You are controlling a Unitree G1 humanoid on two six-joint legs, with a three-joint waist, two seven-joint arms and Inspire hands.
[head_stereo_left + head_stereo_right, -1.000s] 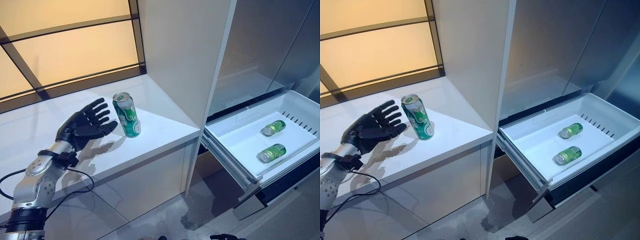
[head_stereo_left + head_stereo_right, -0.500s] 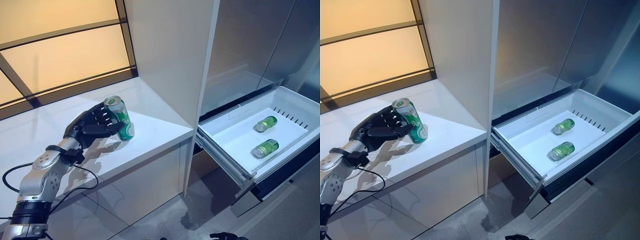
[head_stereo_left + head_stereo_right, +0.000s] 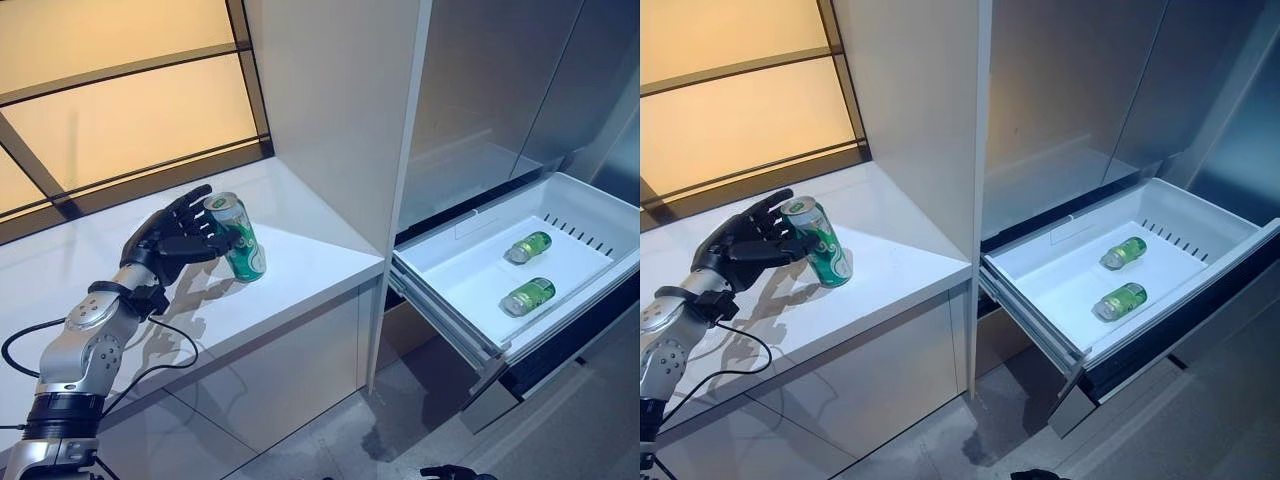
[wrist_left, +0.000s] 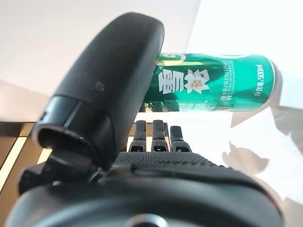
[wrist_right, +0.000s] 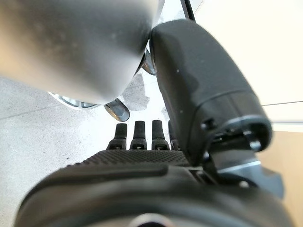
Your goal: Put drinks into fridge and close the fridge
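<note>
A green drink can (image 3: pixel 238 240) stands on the white counter (image 3: pixel 310 262) beside the tall white panel. My left hand (image 3: pixel 165 240) is against it, fingers behind the can and thumb across its front. The left wrist view shows the can (image 4: pixel 222 90) lying between the thumb (image 4: pixel 118 80) and the fingers. The fridge's white drawer (image 3: pixel 450 300) is pulled out at the right, with two green cans (image 3: pixel 527 247) (image 3: pixel 527 296) lying on their sides in it. My right hand (image 5: pixel 142 165) hangs low over the floor with its fingers straight and holds nothing.
A tall white panel (image 3: pixel 340 100) separates the counter from the fridge (image 3: pixel 500 90). A window with dark frames (image 3: pixel 130 110) runs behind the counter. The open drawer juts out over the grey floor (image 3: pixel 390 430).
My left hand moved from beside the can to around it, fingers now behind it and thumb in front. The camera shifted a little, sliding the scene left.
</note>
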